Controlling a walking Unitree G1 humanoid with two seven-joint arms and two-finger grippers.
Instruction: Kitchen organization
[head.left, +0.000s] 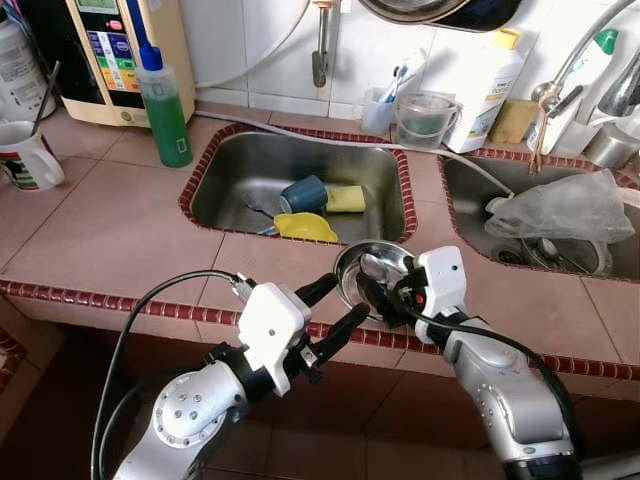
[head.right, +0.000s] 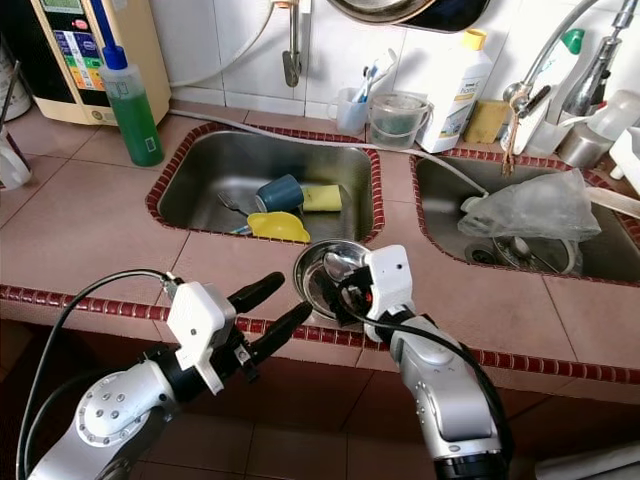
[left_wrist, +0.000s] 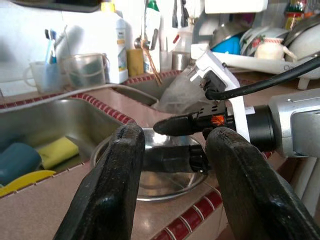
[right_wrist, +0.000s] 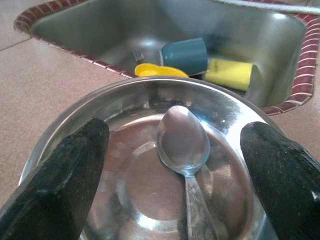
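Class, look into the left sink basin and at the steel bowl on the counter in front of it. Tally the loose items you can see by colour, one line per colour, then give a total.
Blue: 1, the cup
Yellow: 2, the sponge and the yellow dish
Silver: 3, the fork in the left sink, the steel bowl and the spoon in it
Total: 6

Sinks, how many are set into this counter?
2. The left sink holds a blue cup, a yellow sponge and a yellow dish. The right sink holds a plastic bag covering dishes.
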